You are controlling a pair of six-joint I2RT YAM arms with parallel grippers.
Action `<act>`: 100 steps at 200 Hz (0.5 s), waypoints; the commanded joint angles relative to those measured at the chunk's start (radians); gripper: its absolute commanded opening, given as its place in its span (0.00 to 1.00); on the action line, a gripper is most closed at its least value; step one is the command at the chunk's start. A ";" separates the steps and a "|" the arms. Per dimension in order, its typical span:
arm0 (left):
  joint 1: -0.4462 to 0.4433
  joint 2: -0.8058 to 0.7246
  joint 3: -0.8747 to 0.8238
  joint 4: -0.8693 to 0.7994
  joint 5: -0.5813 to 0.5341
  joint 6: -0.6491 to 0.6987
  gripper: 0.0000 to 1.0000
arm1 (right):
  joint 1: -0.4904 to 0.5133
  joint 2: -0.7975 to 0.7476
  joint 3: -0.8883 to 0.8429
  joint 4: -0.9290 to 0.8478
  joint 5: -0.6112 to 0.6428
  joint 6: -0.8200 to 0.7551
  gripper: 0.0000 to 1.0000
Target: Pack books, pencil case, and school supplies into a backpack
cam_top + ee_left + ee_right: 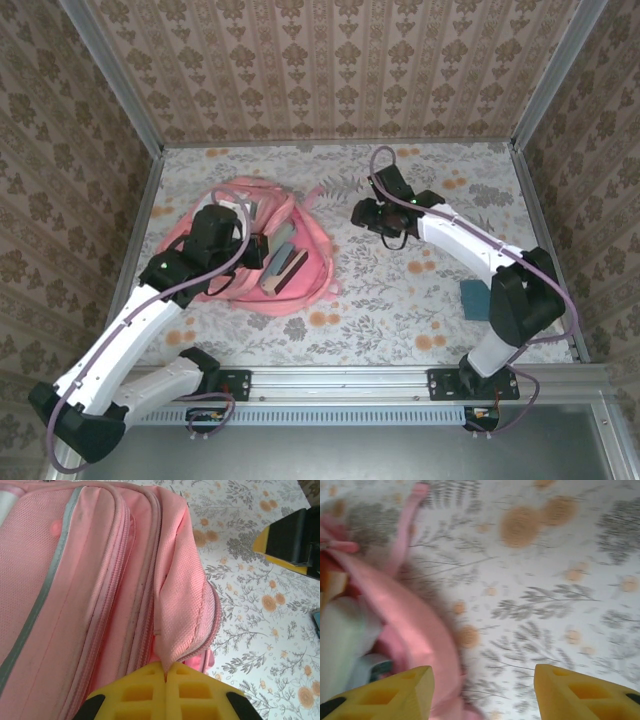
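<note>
Two grippers at one large soft pink fabric backpack (100,580).
Left gripper (165,680) clamped its rim; right gripper (482,690) hung wide and empty, backpack just left of it. Thin fabric might slip free, closing the mouth.

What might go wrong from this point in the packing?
1. The left gripper pinches just a thin fold of the backpack fabric; it may slip and the opening sag shut.
2. The strap lies by the open right gripper and might snag on it.
3. The teal piece sits on the table close beside the right arm, which might knock it.
</note>
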 commanded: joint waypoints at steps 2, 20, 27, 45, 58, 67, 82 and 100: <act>-0.007 -0.017 -0.015 -0.026 0.020 -0.022 0.00 | -0.039 -0.079 -0.064 -0.070 0.056 -0.045 0.58; -0.013 0.005 -0.006 -0.001 0.026 -0.023 0.00 | -0.074 -0.127 -0.111 -0.090 0.064 -0.041 0.61; -0.015 0.017 0.000 0.012 0.029 -0.023 0.00 | -0.088 -0.147 -0.129 -0.103 0.070 -0.037 0.64; -0.021 0.048 0.014 0.054 0.039 -0.024 0.00 | -0.133 -0.203 -0.187 -0.139 0.079 -0.022 0.66; -0.024 0.070 0.020 0.084 0.046 -0.026 0.00 | -0.168 -0.258 -0.237 -0.163 0.087 -0.013 0.70; -0.027 0.083 0.023 0.102 0.049 -0.025 0.00 | -0.197 -0.292 -0.275 -0.185 0.096 -0.003 0.76; -0.030 0.095 0.024 0.130 0.051 -0.022 0.00 | -0.268 -0.344 -0.339 -0.221 0.089 0.005 0.77; -0.030 0.104 0.017 0.161 0.051 -0.024 0.00 | -0.364 -0.404 -0.423 -0.248 0.075 0.004 0.85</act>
